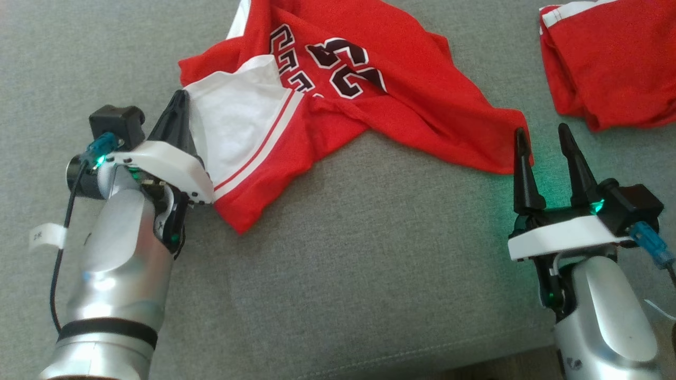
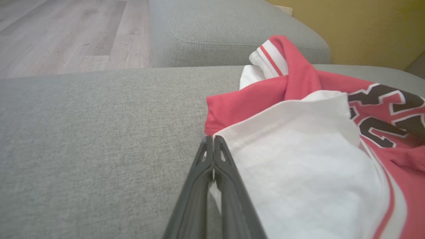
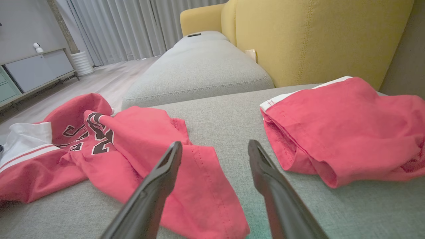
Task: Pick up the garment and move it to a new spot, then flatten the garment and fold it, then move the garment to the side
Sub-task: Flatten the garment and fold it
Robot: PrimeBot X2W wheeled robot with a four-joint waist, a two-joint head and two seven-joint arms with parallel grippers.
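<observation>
Notes grey cushion [image 1: 343, 274] bearing crumpled red shirt [image 1: 401, 105] at its middle, second red garment [image 1: 607, 68] well apart toward the right. Records left gripper [image 1: 179, 100] clenched on shirt's white sleeve edge; right gripper [image 1: 541, 132] spread open, empty, tips at shirt's right hem.

this is looking like a living room in a home. a grey sofa seat [image 3: 206, 63] is running up the middle of the right wrist view, with a yellow padded backrest [image 3: 315, 39] rising at the upper right. long pale curtains [image 3: 132, 26] are hanging at the upper left above a wood-plank floor [image 3: 99, 79], and a low cabinet [image 3: 36, 69] is standing at the left edge.
</observation>
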